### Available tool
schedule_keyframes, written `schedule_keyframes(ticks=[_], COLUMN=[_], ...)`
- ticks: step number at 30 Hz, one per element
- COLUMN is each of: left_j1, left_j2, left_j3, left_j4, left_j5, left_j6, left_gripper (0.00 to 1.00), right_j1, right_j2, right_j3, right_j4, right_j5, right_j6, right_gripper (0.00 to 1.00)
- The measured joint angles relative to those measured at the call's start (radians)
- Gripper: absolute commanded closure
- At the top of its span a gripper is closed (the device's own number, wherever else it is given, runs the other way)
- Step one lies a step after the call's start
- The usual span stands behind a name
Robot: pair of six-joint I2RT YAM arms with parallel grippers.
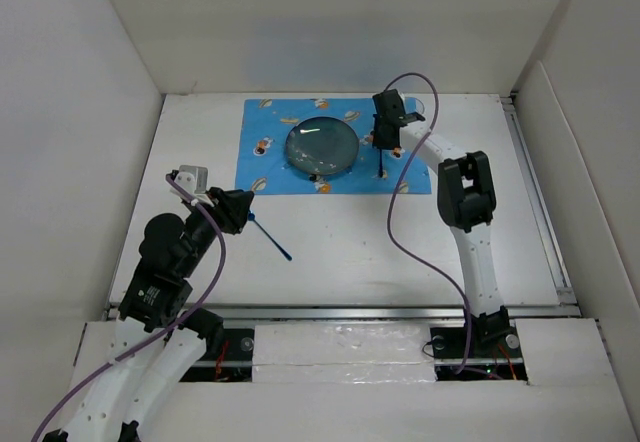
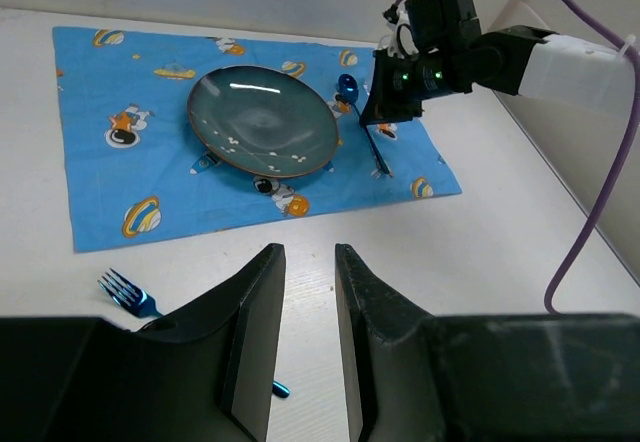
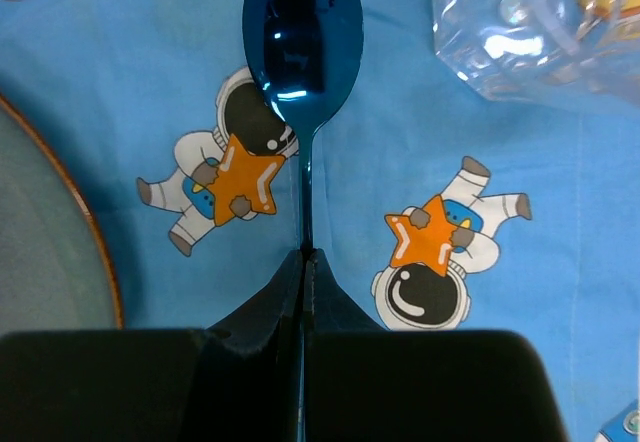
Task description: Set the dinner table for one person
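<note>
fork [image 2: 125, 290] handle hidden behind left gripper [image 2: 308, 262], spoon [image 3: 300, 32] handle inside right gripper [image 3: 305, 262], glass [image 3: 535, 22] cut off at top

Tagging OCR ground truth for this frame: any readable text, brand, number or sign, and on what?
No readable text in any view.
The placemat print is pictures only: astronauts, stars, planets, no words.
The plate, spoon, fork and glass show no visible markings.

White arm links [image 1: 478, 262]; black joints [image 1: 466, 190]; black fingers [image 2: 255, 332]; purple cables [image 1: 389, 224].
</note>
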Motion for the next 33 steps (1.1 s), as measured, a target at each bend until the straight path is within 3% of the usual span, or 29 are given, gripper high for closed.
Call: schedule_keyframes(ticks=[2,5,6,11,16,19,20,22,24,25,26,29,33], left_j1=[0.0,0.0,0.0,0.0,0.0,0.0,0.0,0.0,0.0,0.0,0.0,0.0,-0.001], left_j2=[0.001,0.001,0.001,0.002,0.0,-0.01,-0.019,-0.044,-0.068,-0.075,-0.08,-0.099,-0.156], left_j3=[0.0,0.0,0.0,0.0,0.0,0.0,0.0,0.0,0.004,0.009,0.014,0.024,0.056], left_j4=[0.0,0.0,0.0,0.0,0.0,-0.003,-0.005,-0.007,-0.006,-0.006,-0.004,0.0,-0.001], left_j5=[0.0,0.0,0.0,0.0,-0.001,-0.017,-0.023,-0.032,-0.039,-0.042,-0.048,-0.07,-0.099], left_j6=[0.0,0.0,0.0,0.001,0.001,-0.001,-0.002,-0.003,-0.003,-0.004,-0.005,-0.013,-0.028], left_gripper=[0.76,0.76,0.76,0.75,0.75,0.75,0.75,0.75,0.75,0.75,0.75,0.74,0.73], right_j1=[0.0,0.0,0.0,0.001,0.01,0.05,0.077,0.167,0.298,0.369,0.436,0.607,0.718], right_j2=[0.016,0.022,0.022,0.016,-0.138,-0.359,-0.441,-0.584,-0.664,-0.671,-0.66,-0.538,-0.28], right_j3=[0.0,0.002,0.002,0.002,-0.104,-0.291,-0.354,-0.473,-0.545,-0.565,-0.575,-0.555,-0.419], right_j4=[0.0,0.005,0.005,0.003,0.009,0.087,0.12,0.229,0.324,0.372,0.415,0.483,0.438], right_j5=[-0.003,-0.004,-0.006,-0.008,0.0,-0.003,-0.009,-0.029,-0.045,-0.051,-0.055,-0.086,-0.072], right_j6=[-0.003,-0.002,-0.002,0.0,0.002,-0.005,-0.007,0.002,0.014,0.024,0.036,0.064,0.073], right_gripper=[0.97,0.78,0.64,0.45,0.44,0.68,0.92,1.0,0.95,0.87,0.67,0.49,0.48])
